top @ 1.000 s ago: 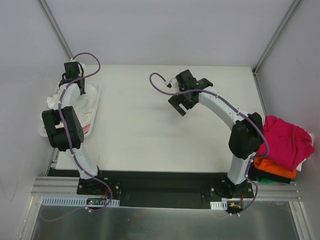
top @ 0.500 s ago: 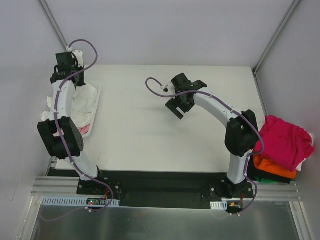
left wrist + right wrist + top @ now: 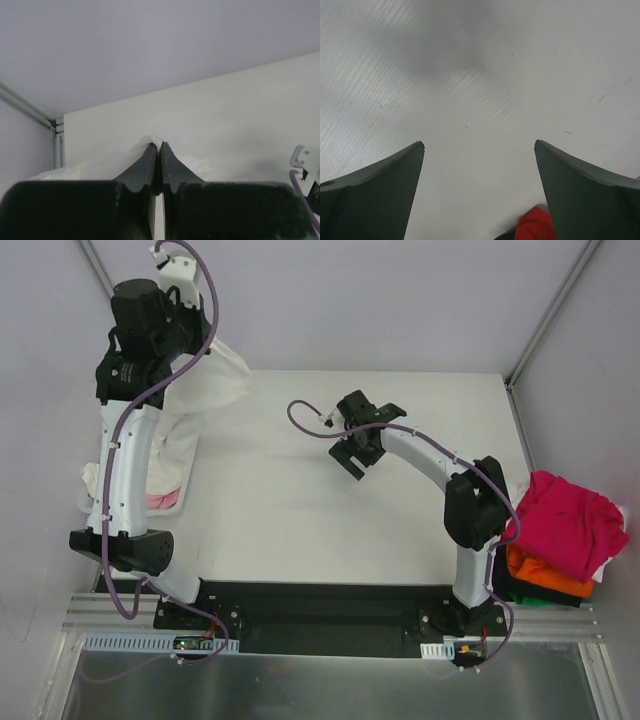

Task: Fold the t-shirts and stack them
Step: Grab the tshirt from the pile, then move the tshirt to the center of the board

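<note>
The white t-shirt [image 3: 212, 378] hangs in the upper left of the overhead view. Its top edge is drawn up under the raised wrist of the left arm [image 3: 122, 455], and the cloth trails down and to the left into the white basket [image 3: 181, 502] at the left edge of the bench [image 3: 290, 520]. Any print on it is too faint to make out.

In the left wrist view, the left fingers [image 3: 146, 166] are pressed together with a small peak of that white cloth [image 3: 154, 139] pinched between their tips. More of it is bunched just behind them.

Low in the basket lies a pale pink t-shirt [image 3: 160, 500], and a lump of white cloth [image 3: 91, 476] spills over the basket's left side.

At the lower right of the overhead view, on the right end of the bench, sits a heap: a magenta t-shirt [image 3: 565, 522] on top, an orange t-shirt [image 3: 545, 576] beneath it and a dark t-shirt [image 3: 518, 591] at the bottom.

The right fingers [image 3: 352, 459] hang over the middle of the bench, well apart from both the basket and the heap. In the right wrist view these fingers [image 3: 380, 192] are spread wide with only bare bench between them, holding nothing. A small red patch [image 3: 535, 227] shows at the bottom edge of that view; what it is cannot be told.
</note>
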`<control>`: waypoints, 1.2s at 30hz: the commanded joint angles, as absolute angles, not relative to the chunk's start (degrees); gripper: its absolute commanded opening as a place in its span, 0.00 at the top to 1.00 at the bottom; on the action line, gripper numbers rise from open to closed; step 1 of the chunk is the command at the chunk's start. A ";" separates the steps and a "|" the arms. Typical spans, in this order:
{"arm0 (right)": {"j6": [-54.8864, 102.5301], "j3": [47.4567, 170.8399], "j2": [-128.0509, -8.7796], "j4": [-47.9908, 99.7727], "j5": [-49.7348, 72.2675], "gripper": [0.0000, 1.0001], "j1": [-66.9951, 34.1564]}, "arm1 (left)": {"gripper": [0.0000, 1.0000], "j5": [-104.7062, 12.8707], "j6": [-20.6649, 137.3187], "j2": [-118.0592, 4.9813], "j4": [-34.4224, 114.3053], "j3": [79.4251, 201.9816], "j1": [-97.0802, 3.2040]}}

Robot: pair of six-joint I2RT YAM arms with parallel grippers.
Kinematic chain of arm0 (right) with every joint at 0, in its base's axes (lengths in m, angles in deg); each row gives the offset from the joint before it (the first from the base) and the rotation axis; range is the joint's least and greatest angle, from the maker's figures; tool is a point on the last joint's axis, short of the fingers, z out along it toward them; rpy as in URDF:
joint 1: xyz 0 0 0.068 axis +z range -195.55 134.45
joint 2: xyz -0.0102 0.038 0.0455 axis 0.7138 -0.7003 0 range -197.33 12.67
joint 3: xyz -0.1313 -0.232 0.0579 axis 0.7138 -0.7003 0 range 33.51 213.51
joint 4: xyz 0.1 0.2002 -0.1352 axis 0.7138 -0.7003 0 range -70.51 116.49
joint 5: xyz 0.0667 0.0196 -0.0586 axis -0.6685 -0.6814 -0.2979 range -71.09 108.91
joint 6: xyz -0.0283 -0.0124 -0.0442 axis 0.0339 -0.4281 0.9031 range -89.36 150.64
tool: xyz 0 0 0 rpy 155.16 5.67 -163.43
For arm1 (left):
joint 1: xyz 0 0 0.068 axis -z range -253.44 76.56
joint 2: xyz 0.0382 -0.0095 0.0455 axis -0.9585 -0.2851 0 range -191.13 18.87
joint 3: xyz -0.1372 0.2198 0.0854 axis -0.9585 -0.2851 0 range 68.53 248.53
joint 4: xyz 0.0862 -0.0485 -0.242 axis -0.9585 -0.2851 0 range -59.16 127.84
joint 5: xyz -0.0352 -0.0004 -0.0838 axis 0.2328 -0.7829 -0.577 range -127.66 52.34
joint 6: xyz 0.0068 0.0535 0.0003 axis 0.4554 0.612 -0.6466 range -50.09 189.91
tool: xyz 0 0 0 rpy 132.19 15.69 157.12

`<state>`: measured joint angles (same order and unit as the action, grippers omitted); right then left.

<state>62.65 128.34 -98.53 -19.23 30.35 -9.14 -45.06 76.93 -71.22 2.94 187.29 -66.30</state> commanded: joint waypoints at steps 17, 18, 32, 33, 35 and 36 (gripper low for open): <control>59.64 135.11 -100.01 -20.18 32.18 0.04 -15.66 | 1.00 -54.36 74.04 -72.54 11.28 214.86 -60.35; 59.64 135.20 -100.18 -20.18 32.53 0.04 -15.75 | 1.00 -52.44 74.04 -72.71 11.82 217.40 -60.17; 60.43 136.26 -101.42 -20.09 34.37 0.04 -18.83 | 1.00 -47.49 67.65 -71.05 15.95 225.24 -60.17; 60.52 136.26 -101.50 -20.18 34.46 0.04 -18.91 | 1.00 -48.37 66.75 -70.61 15.87 226.29 -60.25; 60.70 136.08 -101.68 -20.18 34.46 0.04 -19.35 | 1.00 -52.13 63.50 -70.26 15.43 227.35 -60.25; 60.70 136.00 -101.77 -20.18 34.46 0.04 -19.62 | 1.00 -54.07 62.27 -69.73 15.25 227.53 -60.17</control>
<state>60.70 133.91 -101.15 -19.25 33.26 -19.00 -46.26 69.63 -73.01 9.78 223.73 -60.36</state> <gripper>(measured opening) 0.966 0.015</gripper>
